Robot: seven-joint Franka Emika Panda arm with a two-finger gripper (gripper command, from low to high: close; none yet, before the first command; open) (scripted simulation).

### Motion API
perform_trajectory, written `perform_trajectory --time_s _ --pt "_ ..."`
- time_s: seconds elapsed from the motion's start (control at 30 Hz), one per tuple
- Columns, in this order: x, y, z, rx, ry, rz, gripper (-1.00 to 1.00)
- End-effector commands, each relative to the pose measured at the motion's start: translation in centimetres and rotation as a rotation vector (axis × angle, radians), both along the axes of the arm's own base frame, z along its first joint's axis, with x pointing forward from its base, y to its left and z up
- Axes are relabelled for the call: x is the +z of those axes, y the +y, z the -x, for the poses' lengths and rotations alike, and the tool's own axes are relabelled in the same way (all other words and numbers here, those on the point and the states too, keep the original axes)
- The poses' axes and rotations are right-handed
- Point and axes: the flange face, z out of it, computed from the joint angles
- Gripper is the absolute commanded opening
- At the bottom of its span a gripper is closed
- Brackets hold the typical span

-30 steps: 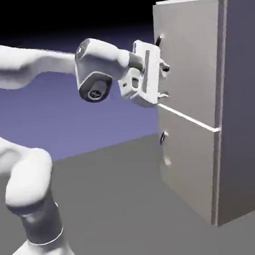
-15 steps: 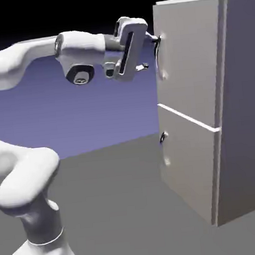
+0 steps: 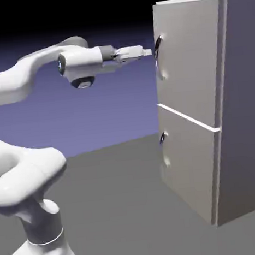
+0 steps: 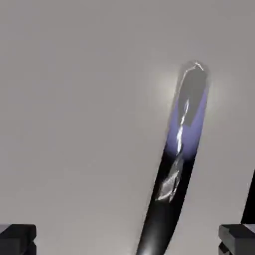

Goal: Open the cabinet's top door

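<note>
Backdrop (image 3: pixel 106 115): spreads blue-violet across the exterior view, darkening to black at the top. Floor (image 3: pixel 126 206): lies plain and dark grey below. Cabinet (image 3: pixel 242 102): stands upright at the exterior view's right, tall, boxy and light grey (warmer on the fronts, bluer on the side). Arm (image 3: pixel 22 181): rises white from the exterior view's lower left, bends, then reaches along the upper part toward the cabinet, nearly level at its far end. Top door (image 3: pixel 192 63): fills the cabinet's upper front, taller than the door below, and sits shut. Lower door (image 3: pixel 191 167): sits shut too, under a thin bright seam. End effector (image 3: pixel 148 52): hovers just beside the top door's handle (almost level with its upper half), fully open, with hold of nothing. Upper handle (image 3: pixel 157 50): curves dark and glossy near the top door's edge closest to the arm. In the hand view, slants from the bottom, right of the middle, up to a rounded end, with violet and black sheens along it. Lower handle (image 3: pixel 162 139): curves near the same side of the lower door, close to the seam. Finger tips (image 4: pixel 239 240): show small and dark at the hand view's bottom corners, wide apart, flanking the upper handle without touching it (nearer on the right).
</note>
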Motion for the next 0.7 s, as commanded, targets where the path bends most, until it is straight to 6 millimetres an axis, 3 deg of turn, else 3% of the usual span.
perform_trajectory --time_s 0.0,0.07,0.23,0.27,0.3,0.67 --pt "-0.7 0.4 -0.4 0.001 -0.008 -0.058 0.00" --pt "-1.2 0.7 -0.7 0.002 -0.013 -0.093 0.00" --pt "-1.2 0.4 -5.7 0.002 -0.013 -0.093 0.00" --pt "-1.2 0.4 -5.7 0.002 -0.013 -0.093 -1.00" --pt "-1.2 0.4 -5.7 0.002 -0.013 -0.093 -1.00" --pt "-1.2 -5.9 3.6 0.357 0.003 -0.095 -1.00"
